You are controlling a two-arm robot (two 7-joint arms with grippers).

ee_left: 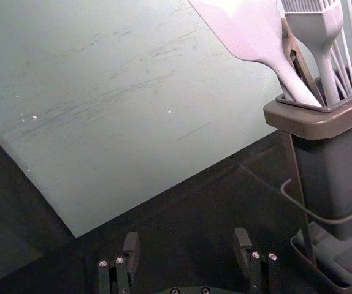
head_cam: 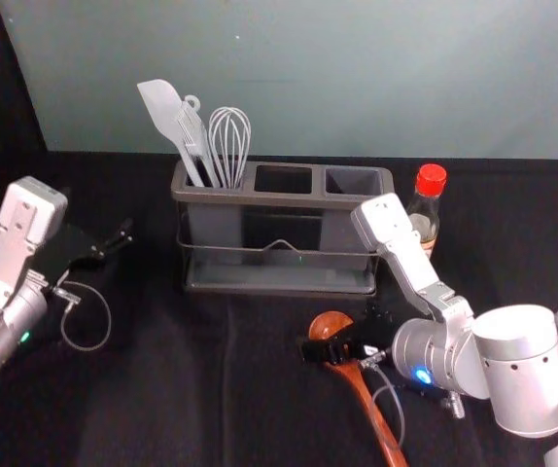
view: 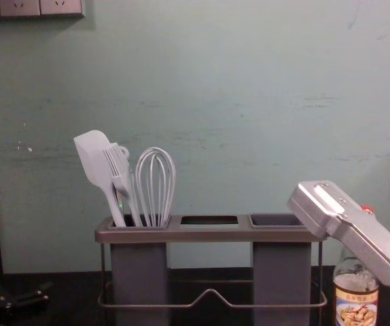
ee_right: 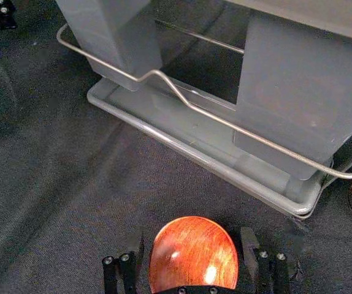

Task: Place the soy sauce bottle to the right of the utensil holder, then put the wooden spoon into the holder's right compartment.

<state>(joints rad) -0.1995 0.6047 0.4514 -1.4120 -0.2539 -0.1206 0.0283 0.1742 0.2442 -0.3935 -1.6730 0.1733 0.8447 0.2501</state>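
Behind the right arm, the soy sauce bottle [head_cam: 425, 209] with its red cap stands to the right of the utensil holder [head_cam: 279, 289]; the chest view shows the bottle [view: 357, 299] upright there. The wooden spoon [head_cam: 365, 399] lies on the dark cloth in front of the holder. My right gripper [head_cam: 323, 350] is low over the spoon, near its bowl. In the right wrist view the spoon's bowl [ee_right: 193, 254] lies between the spread fingers of the right gripper [ee_right: 193, 254]. My left gripper [head_cam: 123, 238] is idle left of the holder; the left gripper [ee_left: 186, 251] stands open and empty.
A white spatula [head_cam: 167, 112], a brush and a whisk [head_cam: 229, 146] stand in the holder's left compartment. The holder's wire rail [ee_right: 194, 107] runs along its front, close beyond the right gripper. A wall rises behind the table.
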